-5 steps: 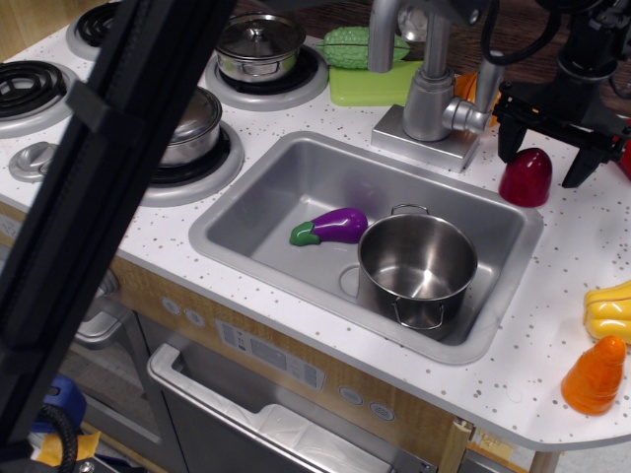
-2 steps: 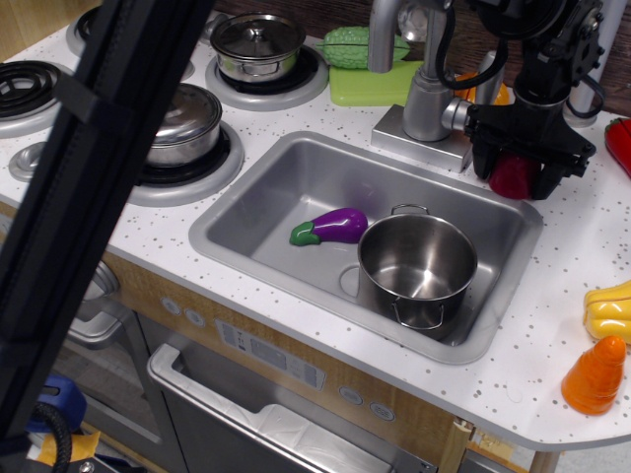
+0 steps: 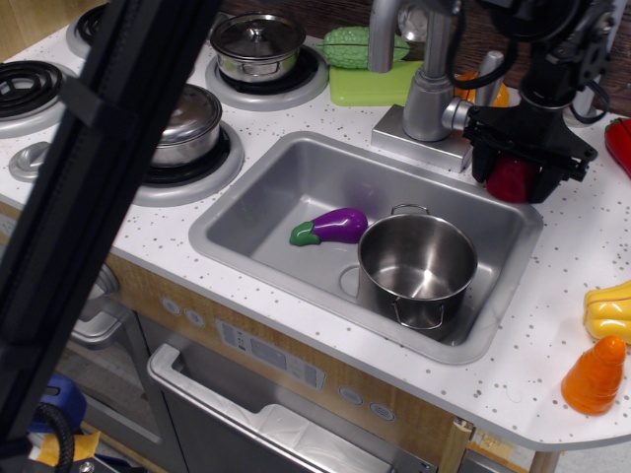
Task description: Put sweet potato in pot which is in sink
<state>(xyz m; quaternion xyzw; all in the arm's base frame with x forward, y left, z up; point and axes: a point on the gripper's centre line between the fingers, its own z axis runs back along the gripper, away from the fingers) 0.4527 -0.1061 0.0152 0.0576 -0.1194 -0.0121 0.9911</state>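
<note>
The dark red sweet potato (image 3: 513, 180) stands on the white counter at the sink's back right corner. My gripper (image 3: 517, 175) is lowered over it, closed around it, with one black finger (image 3: 482, 160) on its left and one on its right; the sweet potato still rests on the counter. The shiny lidless pot (image 3: 418, 267) with two loop handles stands upright and empty in the front right of the grey sink (image 3: 286, 187), in front of and to the left of the gripper.
A purple eggplant (image 3: 331, 226) lies in the sink beside the pot. The grey faucet (image 3: 429, 89) rises just left of the gripper. An orange cone (image 3: 595, 375) and a yellow toy (image 3: 609, 308) sit at the right. Lidded pots (image 3: 258, 44) stand on the stove.
My gripper has moved left and down from beside the sweet potato to straddle it. In the last half second it has hardly moved. The sweet potato has shifted slightly left; the pot and eggplant have stayed put.
</note>
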